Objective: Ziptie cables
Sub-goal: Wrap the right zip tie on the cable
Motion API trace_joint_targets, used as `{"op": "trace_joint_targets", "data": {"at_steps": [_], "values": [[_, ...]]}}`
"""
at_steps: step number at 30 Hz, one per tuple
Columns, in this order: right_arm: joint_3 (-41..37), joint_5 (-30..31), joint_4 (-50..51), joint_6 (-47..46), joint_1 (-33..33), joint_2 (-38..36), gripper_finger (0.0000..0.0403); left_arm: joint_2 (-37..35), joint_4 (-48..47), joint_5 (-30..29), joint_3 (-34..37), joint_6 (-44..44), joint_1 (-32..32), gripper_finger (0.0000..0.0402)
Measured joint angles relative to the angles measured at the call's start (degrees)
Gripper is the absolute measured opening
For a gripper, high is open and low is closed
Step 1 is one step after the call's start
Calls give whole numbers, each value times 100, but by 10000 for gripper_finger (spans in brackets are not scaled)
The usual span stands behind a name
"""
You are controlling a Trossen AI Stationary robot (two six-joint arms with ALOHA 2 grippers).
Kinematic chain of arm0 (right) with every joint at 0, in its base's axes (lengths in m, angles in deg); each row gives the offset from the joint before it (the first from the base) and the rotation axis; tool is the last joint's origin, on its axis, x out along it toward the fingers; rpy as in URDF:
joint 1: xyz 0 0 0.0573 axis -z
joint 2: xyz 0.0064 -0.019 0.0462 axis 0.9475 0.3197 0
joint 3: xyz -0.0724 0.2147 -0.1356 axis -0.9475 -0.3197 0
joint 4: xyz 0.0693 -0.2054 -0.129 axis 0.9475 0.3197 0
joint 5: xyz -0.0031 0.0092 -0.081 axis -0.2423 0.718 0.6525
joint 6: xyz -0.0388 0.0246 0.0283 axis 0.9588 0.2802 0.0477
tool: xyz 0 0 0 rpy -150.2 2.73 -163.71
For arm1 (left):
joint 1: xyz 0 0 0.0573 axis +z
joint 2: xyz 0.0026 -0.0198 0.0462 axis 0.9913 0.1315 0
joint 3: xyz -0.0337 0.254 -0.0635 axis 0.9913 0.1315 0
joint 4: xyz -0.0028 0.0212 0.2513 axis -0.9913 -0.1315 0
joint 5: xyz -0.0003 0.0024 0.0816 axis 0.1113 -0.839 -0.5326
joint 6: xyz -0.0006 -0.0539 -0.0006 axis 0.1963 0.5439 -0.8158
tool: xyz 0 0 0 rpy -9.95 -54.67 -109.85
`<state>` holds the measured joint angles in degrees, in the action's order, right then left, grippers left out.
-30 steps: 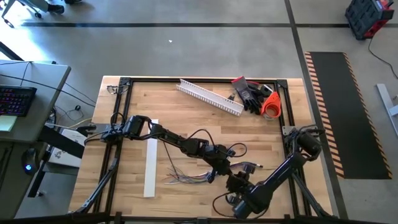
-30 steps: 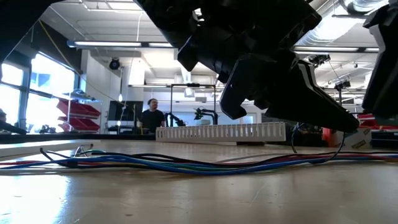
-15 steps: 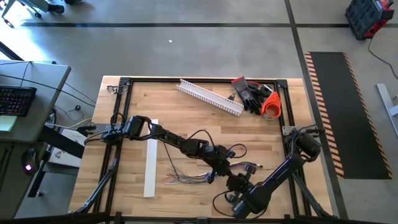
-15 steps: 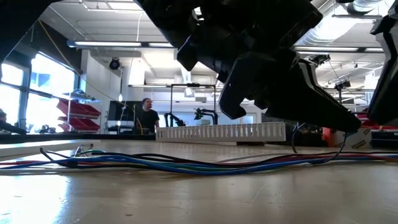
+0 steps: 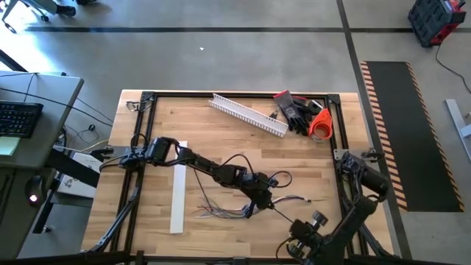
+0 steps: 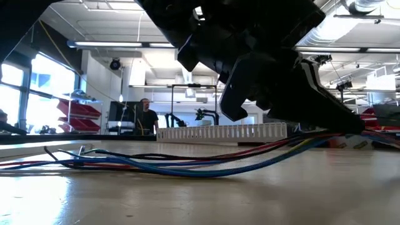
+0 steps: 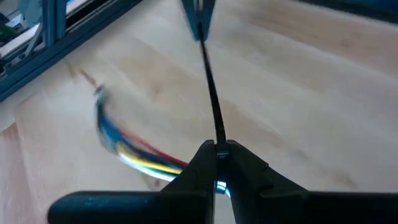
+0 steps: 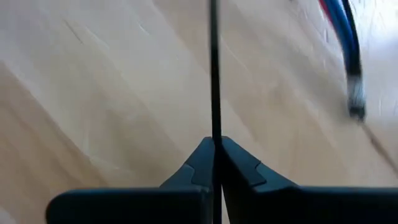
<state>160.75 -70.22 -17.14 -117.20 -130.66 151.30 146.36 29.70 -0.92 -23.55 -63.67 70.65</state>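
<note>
The cables (image 5: 221,211) are a bunch of thin coloured wires lying on the wooden table's near middle. In the low view their right part (image 6: 294,147) rises off the table toward my left gripper's fingertips. My left gripper (image 5: 259,200) is shut on a thin black zip tie (image 5: 282,215) beside the bunch. That tie runs straight to my right gripper (image 5: 298,230), near the table's near edge, which is also shut on it. Loose cable ends (image 8: 348,68) show beyond the right fingers. My left gripper pinches the black zip tie (image 7: 217,140) between its two fingertips, slanting down from the table's left. The tie leaves the fingers in a straight, taut line. The coloured cables (image 7: 149,162) sit right beside the fingertips. My right gripper pinches the zip tie's strip (image 8: 214,132) between its two shut fingertips, pointing steeply down. The strip runs on in line with the fingers, straight and taut, clear of the table.
A flat white strip (image 5: 179,188) lies left of the cables. At the far edge are a white slotted channel (image 5: 249,114), black gloves (image 5: 294,110) and an orange roll (image 5: 321,125). A person (image 6: 147,119) stands in the room behind.
My right gripper has gone toward the table's near right corner and rolled about, taking the zip tie with it. The tie's slack loop under my left gripper is gone and the tie is drawn taut. The cables' right part has lifted toward the left fingertips.
</note>
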Motion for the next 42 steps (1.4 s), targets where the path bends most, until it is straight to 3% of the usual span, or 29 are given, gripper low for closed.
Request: {"op": "trace_joint_targets", "data": {"at_steps": [5,16,22,26,32,35,42], "values": [[0,-441,-50,-837,-390,80,2,0,-48,-21,-2,-39,15,3],[7,-792,60,-989,-382,72,1,0,-86,-47,4,-52,17,3],[11,-818,95,-1001,-303,-135,54,0,-106,-49,7,-35,22,3],[11,-424,11,-601,-67,-209,110,0,-67,-49,7,-33,22,3],[10,925,-328,841,404,-209,171,0,-63,-54,7,11,20,3],[9,1377,-330,1293,732,-186,177,0,-66,-54,7,12,20,3],[9,1389,-602,2465,1305,-77,138,0,-74,-58,7,13,20,3]]}}
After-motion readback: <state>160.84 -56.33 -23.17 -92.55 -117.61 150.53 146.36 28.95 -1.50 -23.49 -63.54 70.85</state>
